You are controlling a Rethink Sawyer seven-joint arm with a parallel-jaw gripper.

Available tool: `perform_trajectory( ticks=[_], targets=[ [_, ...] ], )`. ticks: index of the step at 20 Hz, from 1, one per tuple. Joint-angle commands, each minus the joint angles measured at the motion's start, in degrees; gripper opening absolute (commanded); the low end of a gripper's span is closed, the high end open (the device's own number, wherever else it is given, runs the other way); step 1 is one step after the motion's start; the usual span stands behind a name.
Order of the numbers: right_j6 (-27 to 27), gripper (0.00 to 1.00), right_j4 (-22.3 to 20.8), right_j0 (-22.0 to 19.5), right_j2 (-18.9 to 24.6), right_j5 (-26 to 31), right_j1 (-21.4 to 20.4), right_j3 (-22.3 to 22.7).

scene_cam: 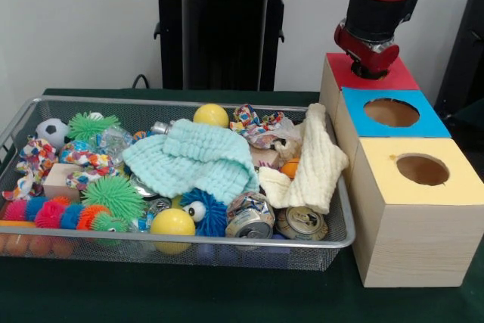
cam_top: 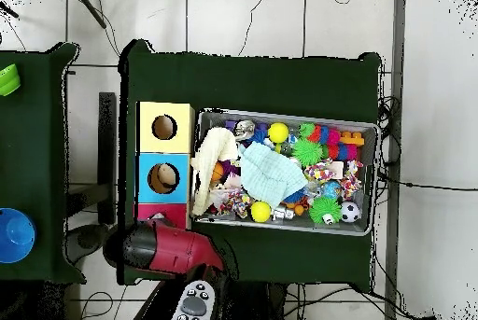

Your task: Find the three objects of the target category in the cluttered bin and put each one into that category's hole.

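The silver wire mesh bin (scene_cam: 227,246) fills the table's left and middle, packed with clutter; it also shows in the overhead view (cam_top: 280,116). No duck or tiger shows plainly. A small orange thing (scene_cam: 290,168) peeks out between the cloths, and I cannot tell what it is. My gripper (scene_cam: 368,66) reaches down into the red-topped box (scene_cam: 401,77) and covers its hole. Whether it holds anything is hidden. In the overhead view the red arm (cam_top: 163,246) covers most of the red box (cam_top: 161,214).
The blue-topped box (scene_cam: 431,122) and yellow-topped box (scene_cam: 454,187) stand in a row in front of the red one. In the bin lie a mint cloth (scene_cam: 197,158), a cream cloth (scene_cam: 318,164), yellow balls (scene_cam: 172,223), crushed cans (scene_cam: 301,222) and a blue furry toy (scene_cam: 206,213).
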Motion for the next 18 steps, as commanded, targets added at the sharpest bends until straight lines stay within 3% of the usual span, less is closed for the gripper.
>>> perform_trajectory(
  ticks=[1,4,8,9,13,15,18],
  targets=[
    [4.21,0.0,-4.61,0.58,-3.02,-6.31,6.05,-2.67],
    [3.37,0.0,-7.73,2.92,-6.79,-13.58,11.36,-5.76],
    [0.91,0.0,-13.39,6.92,-15.44,-35.05,24.45,-13.01],
    [0.25,0.0,-13.96,7.57,-18.36,-43.48,29.0,-14.94],
    [-2.16,0.0,-11.7,6.42,-23.67,-63.59,39.49,-19.17],
    [-4.19,0.0,-10.35,5.91,-25.27,-69.17,42.55,-20.68],
    [-5.3,0.0,-10.93,4.62,-25.58,-70.84,43.73,-22.08]
  ],
)
